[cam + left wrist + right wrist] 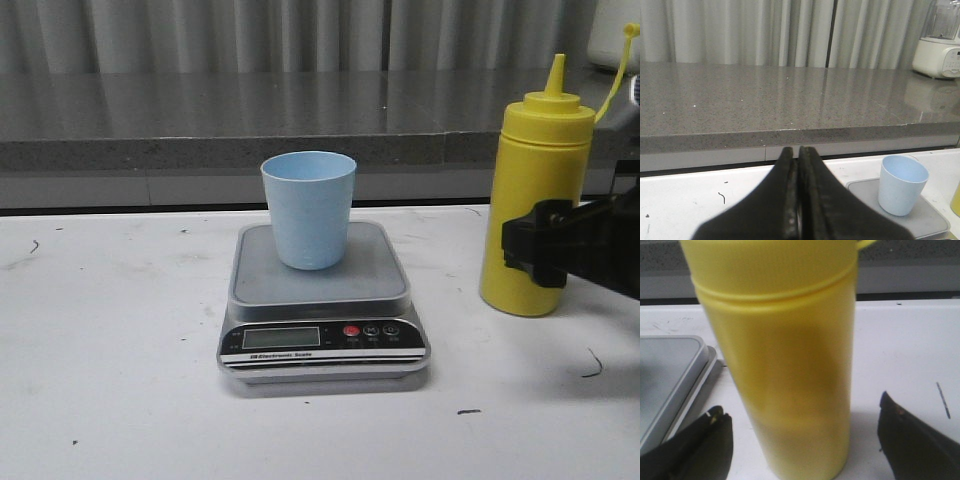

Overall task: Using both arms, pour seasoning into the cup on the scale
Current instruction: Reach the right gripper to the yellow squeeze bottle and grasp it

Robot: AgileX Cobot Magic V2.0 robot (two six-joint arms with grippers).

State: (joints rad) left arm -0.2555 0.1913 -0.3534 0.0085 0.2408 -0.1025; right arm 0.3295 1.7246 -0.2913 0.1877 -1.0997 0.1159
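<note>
The pale blue cup [308, 208] stands upright on the grey platform of the silver scale [372, 278] at the table's middle. The yellow seasoning bottle [535, 200] stands upright on the table to the right of the scale. My right gripper [545, 250] is open at the bottle's mid-height. In the right wrist view the bottle [790, 365] stands between the fingers of the right gripper [800, 407] with a gap on each side, and the scale [670, 375] shows beside it. My left gripper [799, 152] is shut and empty, left of the cup [902, 182] and the scale [865, 200]. The front view does not show it.
A grey stone ledge [250, 110] runs along the back of the white table [100, 350], with curtains behind it. A white appliance [940, 45] stands on the ledge at the far right. Small dark marks dot the table.
</note>
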